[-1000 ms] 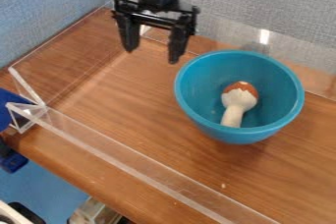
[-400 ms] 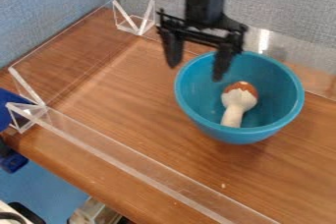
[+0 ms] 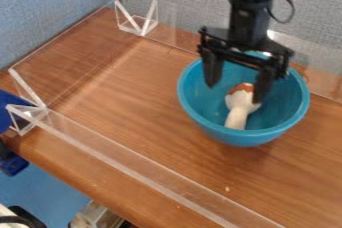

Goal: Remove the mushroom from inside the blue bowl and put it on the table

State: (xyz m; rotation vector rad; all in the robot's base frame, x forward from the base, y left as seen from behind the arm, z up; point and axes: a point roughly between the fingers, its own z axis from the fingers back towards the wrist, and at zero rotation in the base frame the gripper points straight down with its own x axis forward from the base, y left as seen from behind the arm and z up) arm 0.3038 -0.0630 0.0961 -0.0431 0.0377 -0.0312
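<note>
Gripper [image 3: 237, 81] had swung right, jaws spread and holding nothing, above the blue bowl [image 3: 201, 115], bringing the mushroom [image 3: 241, 109] nearer reach.

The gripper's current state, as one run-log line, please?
gripper: open, empty | mushroom: inside blue bowl | removal: pending

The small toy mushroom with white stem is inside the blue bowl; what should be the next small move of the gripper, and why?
Probably lower the open black gripper straddling the orange-capped, white-stemmed mushroom: its fingers hang apart over the round glossy turquoise bowl, and the mushroom seems to lie between them, not yet gripped.
</note>
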